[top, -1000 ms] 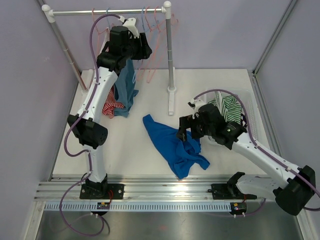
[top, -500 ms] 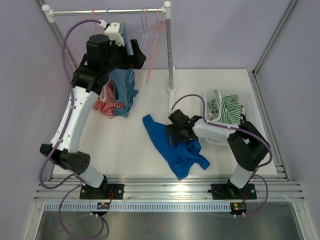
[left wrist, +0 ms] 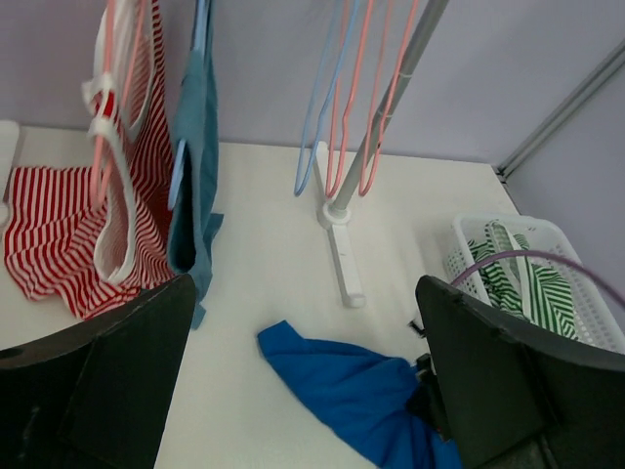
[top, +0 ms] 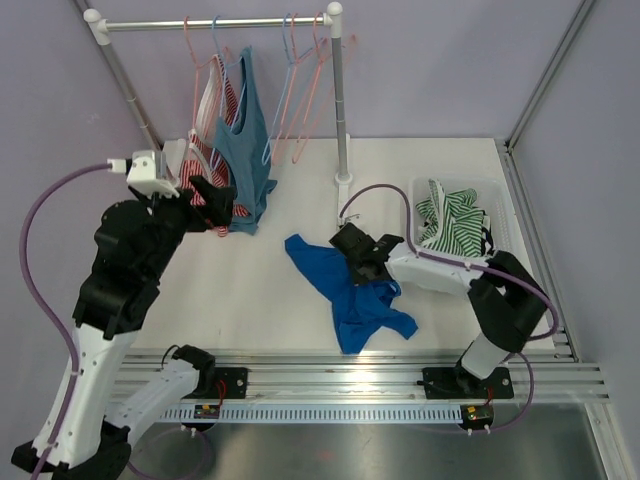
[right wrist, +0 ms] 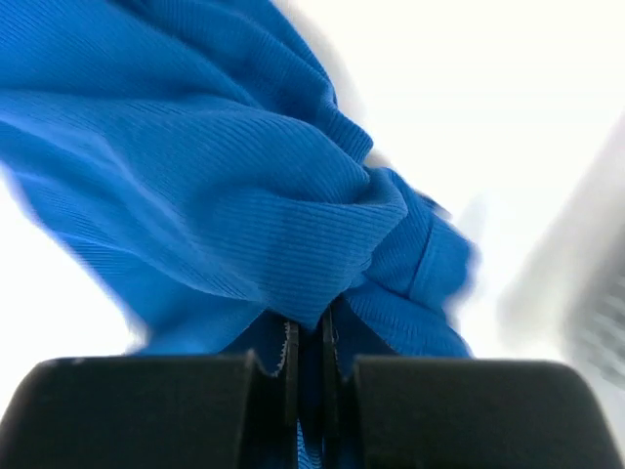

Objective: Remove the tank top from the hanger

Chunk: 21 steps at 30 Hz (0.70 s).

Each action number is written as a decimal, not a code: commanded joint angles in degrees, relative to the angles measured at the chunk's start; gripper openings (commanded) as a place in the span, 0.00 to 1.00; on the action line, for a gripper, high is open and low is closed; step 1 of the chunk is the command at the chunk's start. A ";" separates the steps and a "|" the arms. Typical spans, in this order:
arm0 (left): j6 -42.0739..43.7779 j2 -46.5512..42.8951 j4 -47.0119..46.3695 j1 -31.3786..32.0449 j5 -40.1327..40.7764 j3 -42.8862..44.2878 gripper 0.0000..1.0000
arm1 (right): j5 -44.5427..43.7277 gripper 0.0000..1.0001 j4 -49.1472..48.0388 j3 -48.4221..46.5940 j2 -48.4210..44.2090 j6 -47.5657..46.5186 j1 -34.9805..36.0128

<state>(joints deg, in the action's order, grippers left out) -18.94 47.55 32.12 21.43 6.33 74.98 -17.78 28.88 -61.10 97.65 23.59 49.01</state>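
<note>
Surface: we see a flat white tabletop
Middle: a crumpled blue knit tank top lies on it
Right: a white plastic lattice basket
Back: a white rack foot
Left: a red-and-white striped cloth, pooled

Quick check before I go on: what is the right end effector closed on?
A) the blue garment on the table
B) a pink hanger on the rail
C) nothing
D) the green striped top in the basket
A: the right wrist view shows the right end effector pinched shut on a fold of the blue garment.
</note>
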 commanded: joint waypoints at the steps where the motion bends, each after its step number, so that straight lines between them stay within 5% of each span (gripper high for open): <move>1: -2.59 -4.64 0.83 0.10 5.18 -6.76 0.99 | -8.83 0.00 5.01 -2.35 -11.67 -1.53 0.12; 9: -0.84 -12.30 5.76 0.10 3.25 -11.61 0.99 | -17.99 0.00 15.67 -14.04 -25.04 -6.70 -10.85; 21: 3.03 -16.70 4.27 0.02 5.80 -19.61 0.99 | -16.33 0.00 7.33 -23.27 -28.04 -12.52 -36.35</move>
<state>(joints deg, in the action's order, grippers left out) -17.50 31.27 39.40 21.43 10.57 56.23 -34.61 41.52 -80.62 71.11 12.38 16.27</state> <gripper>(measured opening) 0.988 0.066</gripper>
